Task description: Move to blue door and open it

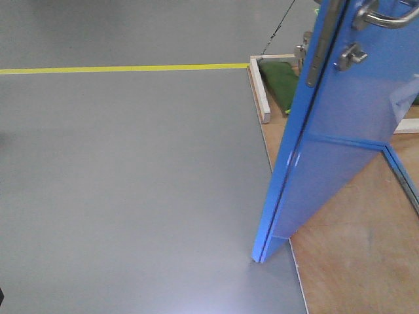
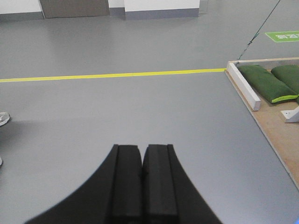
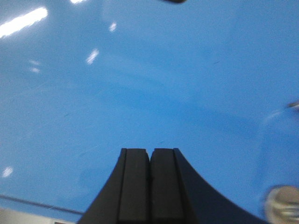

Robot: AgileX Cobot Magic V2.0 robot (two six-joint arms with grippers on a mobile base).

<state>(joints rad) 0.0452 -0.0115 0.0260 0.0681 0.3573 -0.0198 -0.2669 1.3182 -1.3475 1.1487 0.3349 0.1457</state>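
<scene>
The door (image 1: 340, 150) stands ajar at front right, its edge out over the floor (image 1: 131, 196). The right gripper (image 3: 150, 154), clenched and empty, faces its panel closely. The left gripper (image 2: 142, 150) is clenched too. The next move, I'd judge, is pushing it wider.

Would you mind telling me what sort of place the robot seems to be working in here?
Probably an indoor test hall or lab, not a real doorway: the blue door stands on a plywood base with green sandbags lying on it, on a plain grey floor marked by a yellow tape line.

Grey floor (image 1: 131, 183), yellow line (image 1: 124, 68)
</scene>
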